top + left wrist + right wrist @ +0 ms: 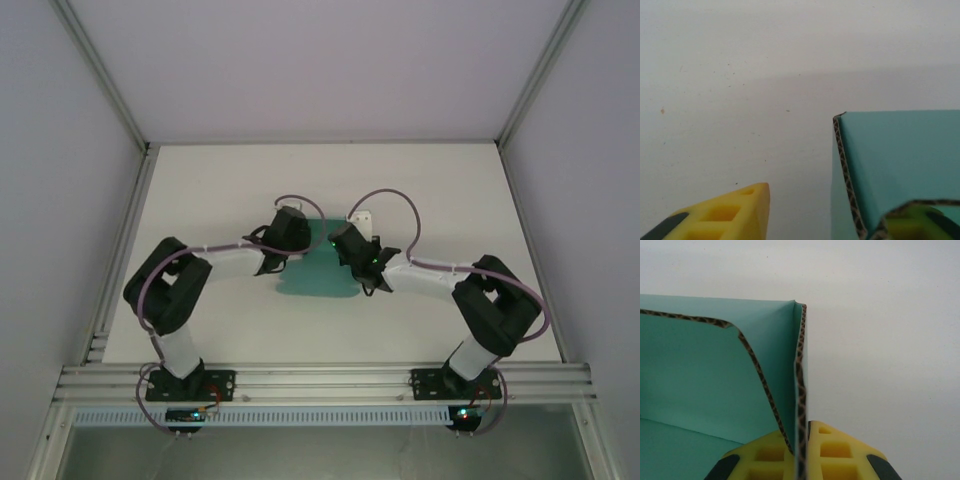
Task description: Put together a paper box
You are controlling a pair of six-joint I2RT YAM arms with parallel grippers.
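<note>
Right claw (802, 442) was clamped on the box (695, 370) wall. Left claw (837, 207) stood apart, straddling the left-side wall.

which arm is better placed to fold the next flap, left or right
Left, probably. The right tool is shut on a wall of the paper box, holding it upright; the left tool stands open at another card edge, gripping nothing.

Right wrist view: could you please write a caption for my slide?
Right gripper shut on the upright wall of the teal paper box, white table behind.
</note>
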